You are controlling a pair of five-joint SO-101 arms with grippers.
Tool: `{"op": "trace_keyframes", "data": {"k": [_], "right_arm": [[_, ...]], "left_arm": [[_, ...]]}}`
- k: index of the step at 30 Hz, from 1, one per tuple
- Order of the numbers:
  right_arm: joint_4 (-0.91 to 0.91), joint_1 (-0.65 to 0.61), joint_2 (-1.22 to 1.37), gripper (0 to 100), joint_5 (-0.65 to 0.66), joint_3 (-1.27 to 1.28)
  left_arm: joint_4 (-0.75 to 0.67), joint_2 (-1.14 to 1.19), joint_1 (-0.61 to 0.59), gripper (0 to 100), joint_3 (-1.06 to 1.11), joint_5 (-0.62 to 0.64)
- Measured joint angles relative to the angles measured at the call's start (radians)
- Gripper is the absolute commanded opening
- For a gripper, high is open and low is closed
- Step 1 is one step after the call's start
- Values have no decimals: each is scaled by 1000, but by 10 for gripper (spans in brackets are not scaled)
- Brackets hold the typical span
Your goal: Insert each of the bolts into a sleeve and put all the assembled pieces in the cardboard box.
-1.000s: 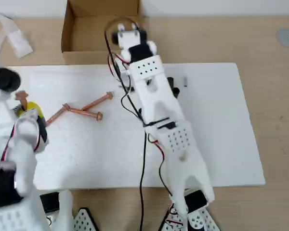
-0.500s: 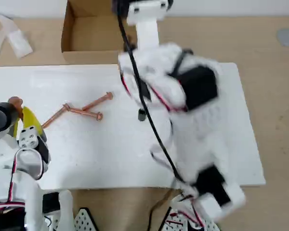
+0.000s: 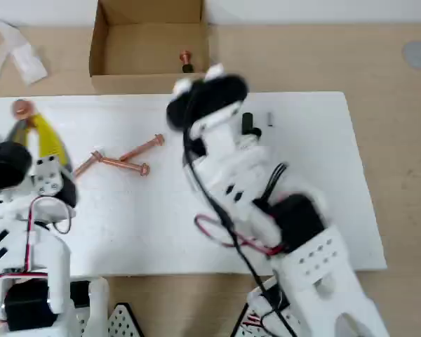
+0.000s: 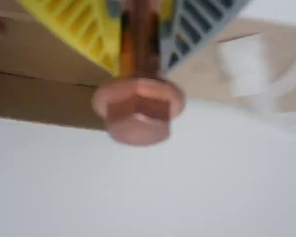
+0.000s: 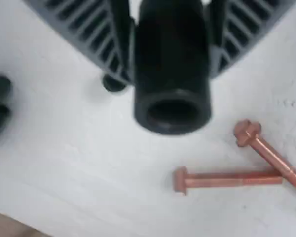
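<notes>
My left gripper is shut on a copper bolt, with the hex head sticking out past the yellow and grey fingers. In the high view that bolt is held over the far left corner of the white board. My right gripper is shut on a black sleeve with its open bore facing the camera, held above the board. Three loose bolts lie crossed on the board's left half. One assembled piece lies in the cardboard box.
Two more black sleeves lie on the board beside the right arm, which crosses the board's middle. Two of the loose bolts lie close under the held sleeve. A white strip lies left of the box.
The right arm has pulled back from the box to over the board, leaving a bolt-and-sleeve piece inside the box. The left gripper moved its bolt away from the robot, toward the board's far edge.
</notes>
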Motion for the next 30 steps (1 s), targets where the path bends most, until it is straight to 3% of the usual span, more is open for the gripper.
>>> {"op": "trace_keyframes", "data": {"k": [5,10,16,21,30], "right_arm": [[-330,-127,-180,9,26,365],[-508,-224,-285,9,26,494],[-601,-236,-307,9,26,505],[-621,-236,-308,9,26,511],[-709,-235,-308,9,26,512]], "left_arm": [[-14,-2,189,6,0,0],[-14,0,324,5,-5,35],[40,-2,414,5,-112,175],[180,-6,451,6,-256,195],[298,18,506,5,-442,195]]}}
